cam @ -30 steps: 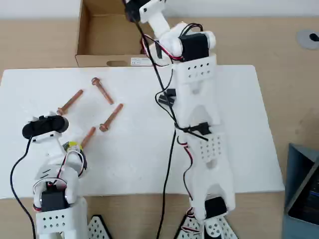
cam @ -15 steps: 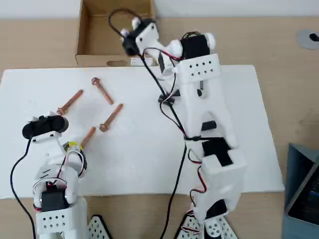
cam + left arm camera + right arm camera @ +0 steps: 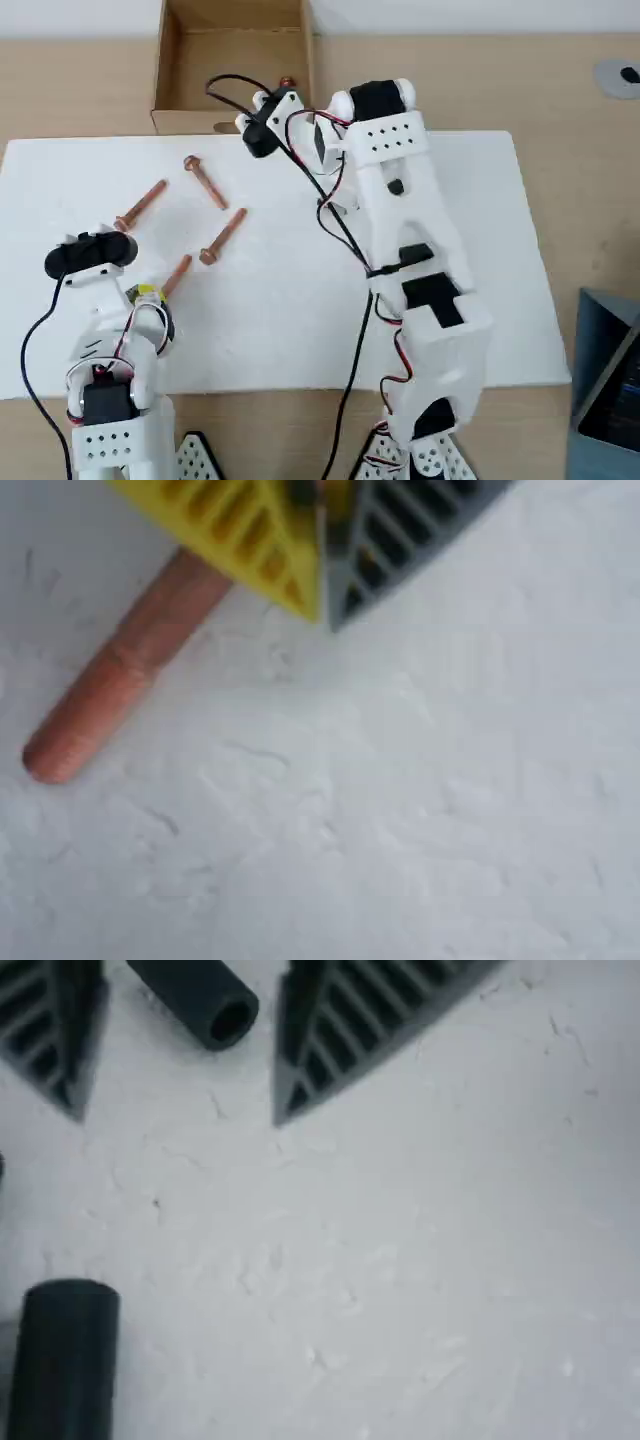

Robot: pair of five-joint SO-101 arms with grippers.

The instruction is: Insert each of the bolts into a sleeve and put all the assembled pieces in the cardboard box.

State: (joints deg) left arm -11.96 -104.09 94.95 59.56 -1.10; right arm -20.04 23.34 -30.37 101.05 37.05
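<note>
Several copper bolts [image 3: 223, 236] lie loose on the left half of the white mat [image 3: 500, 300]. One bolt [image 3: 120, 670] rests flat on the mat beside my left gripper [image 3: 321, 615], which is shut with its yellow and grey fingertips together; the bolt's far end is hidden behind the yellow finger. In the high view that gripper [image 3: 148, 295] sits at the mat's near left. My right gripper [image 3: 180, 1110] hangs open just above the mat, and a black sleeve [image 3: 205, 1000] lies between its fingers. A second sleeve [image 3: 65, 1360] lies nearby. The right arm [image 3: 400, 200] stretches toward the mat's far edge.
The open cardboard box [image 3: 170, 80] stands beyond the mat's far edge, with a small brown piece [image 3: 287, 82] at its right wall. A black cable [image 3: 345, 240] runs along the right arm. A grey bin [image 3: 605, 380] stands at the near right.
The right arm has drawn back from over the box and lowered its wrist to the mat's far edge. The left arm and the loose bolts have not moved.
</note>
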